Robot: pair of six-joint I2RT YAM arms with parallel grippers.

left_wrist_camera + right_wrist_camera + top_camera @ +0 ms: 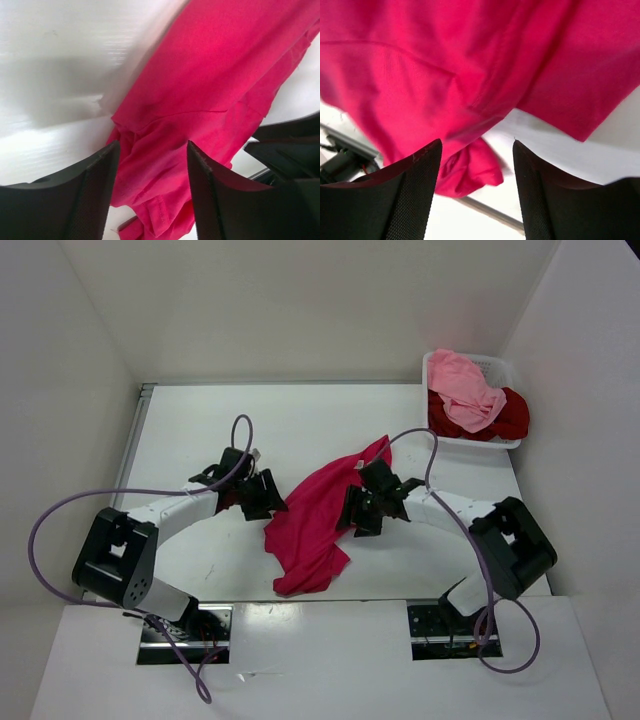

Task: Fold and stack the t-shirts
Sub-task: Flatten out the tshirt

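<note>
A bright crimson-pink t-shirt (315, 525) lies crumpled and unfolded in the middle of the table, running from the far right toward the near edge. My left gripper (268, 496) hovers at the shirt's left edge, open; in the left wrist view its jaws (153, 145) stand apart over the cloth (210, 75) without pinching it. My right gripper (354, 511) is at the shirt's right edge, also open; in the right wrist view (477, 142) a fold of the cloth (420, 65) shows between the fingertips. A light pink t-shirt (465, 390) and a dark red t-shirt (510, 415) are in the basket.
A white mesh basket (480, 443) stands at the far right corner of the table. White walls enclose the table on the left, back and right. Purple cables loop from both arms over the table surface (200, 430).
</note>
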